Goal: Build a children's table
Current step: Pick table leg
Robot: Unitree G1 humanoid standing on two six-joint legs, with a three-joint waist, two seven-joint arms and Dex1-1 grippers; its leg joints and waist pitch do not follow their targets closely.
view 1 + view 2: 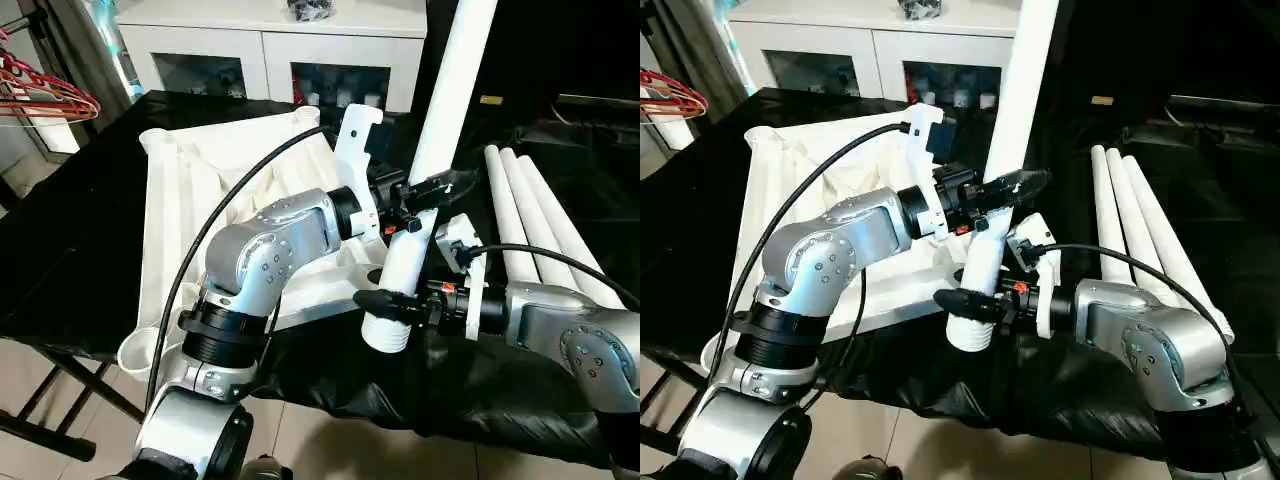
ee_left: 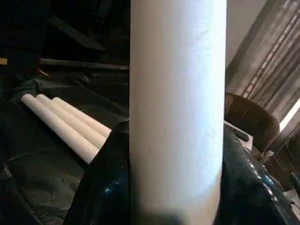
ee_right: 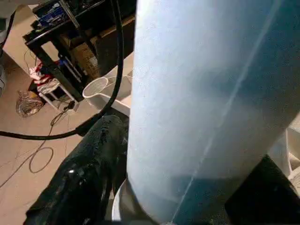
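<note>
Left tool (image 1: 432,186) clamped around upright white leg (image 1: 440,110) partway up its length; right tool (image 1: 388,302) gripping same leg low down, black fingers (image 1: 962,300) on either side just above flared, ribbed end. Leg held nearly vertical, tilted slightly, at front corner of upturned white tabletop (image 1: 190,190), ribbed underside up on black-draped counter (image 1: 80,250). Three spare legs (image 1: 530,215) side by side on cloth to the right. White glass-door cabinet (image 1: 270,50) behind.

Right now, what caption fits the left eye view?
Both pincers, left and right, hold a white leg upright beside the upturned tabletop.
</note>
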